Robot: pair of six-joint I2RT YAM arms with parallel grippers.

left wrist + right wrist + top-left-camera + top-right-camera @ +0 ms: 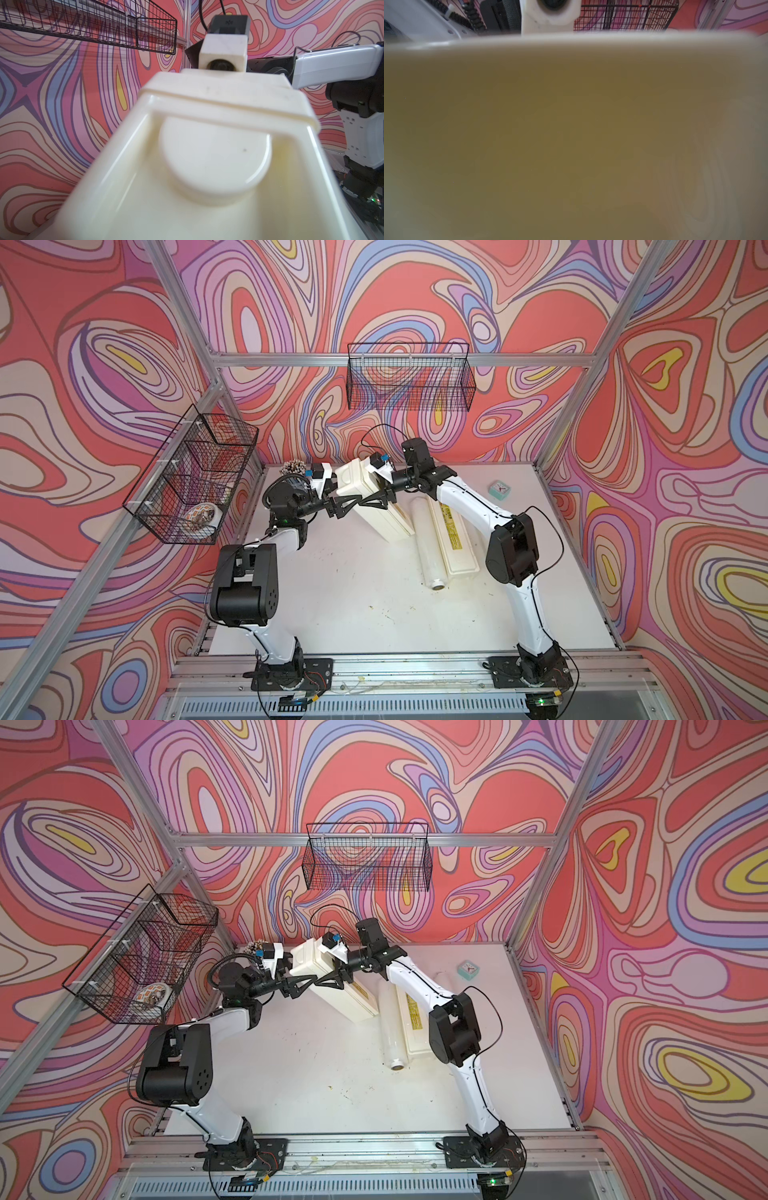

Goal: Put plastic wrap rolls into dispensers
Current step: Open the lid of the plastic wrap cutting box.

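Cream dispenser blocks both wrist views — teal clock apart

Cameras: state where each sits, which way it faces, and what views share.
Top views: high over the front, looking down and back at the table; both arms, left gripper and right gripper at a dispenser.
Left wrist: on the left arm, facing the dispenser's end; beyond it, the right arm and its camera.
Right wrist: on the right arm, close against the dispenser's blurred side; beyond it, the left arm's camera.
Shared: all show that dispenser; wrist cameras face each other.
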